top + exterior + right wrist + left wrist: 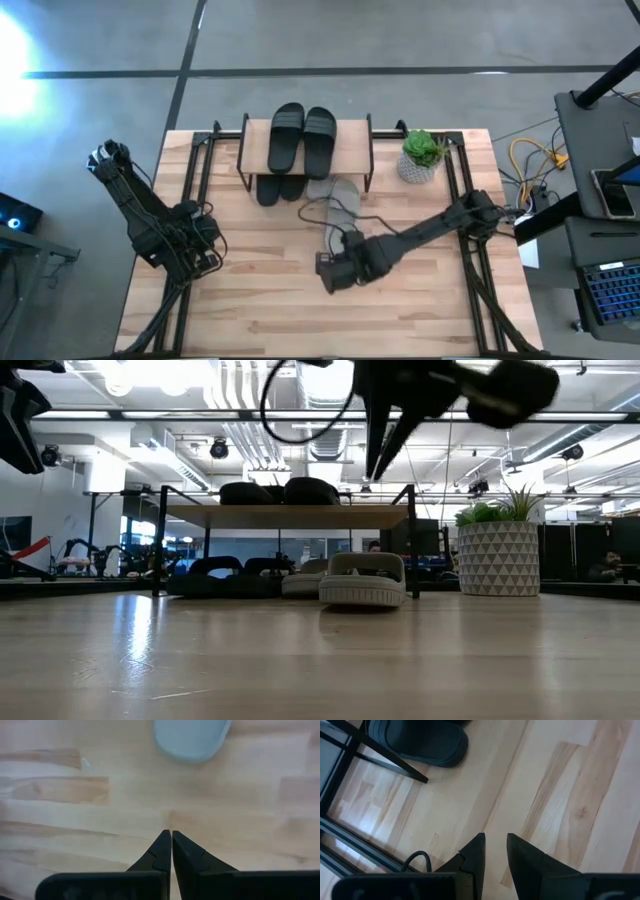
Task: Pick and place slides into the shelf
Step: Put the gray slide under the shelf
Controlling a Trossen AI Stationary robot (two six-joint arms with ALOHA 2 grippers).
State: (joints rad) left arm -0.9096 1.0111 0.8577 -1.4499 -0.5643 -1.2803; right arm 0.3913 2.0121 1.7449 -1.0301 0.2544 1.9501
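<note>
The shelf (350, 148) stands at the table's far edge with two black slides (303, 135) on its top board. Another black pair (278, 187) sits on the table under it. One grey-green slide (305, 580) lies partly under the shelf, beside the black pair. The other grey-green slide (362, 580) lies flat on the table just in front of the shelf. My right gripper (171, 837) is shut and hovers above the table, near of that slide's end (192, 737). My left gripper (495, 845), slightly open, waits at the table's left side.
A potted plant (421, 155) in a white patterned pot stands right of the shelf at the far edge. A dark cable (320, 205) from the right arm loops over the grey-green slides. Bare wooden tabletop (270, 300) stretches across the middle and near side.
</note>
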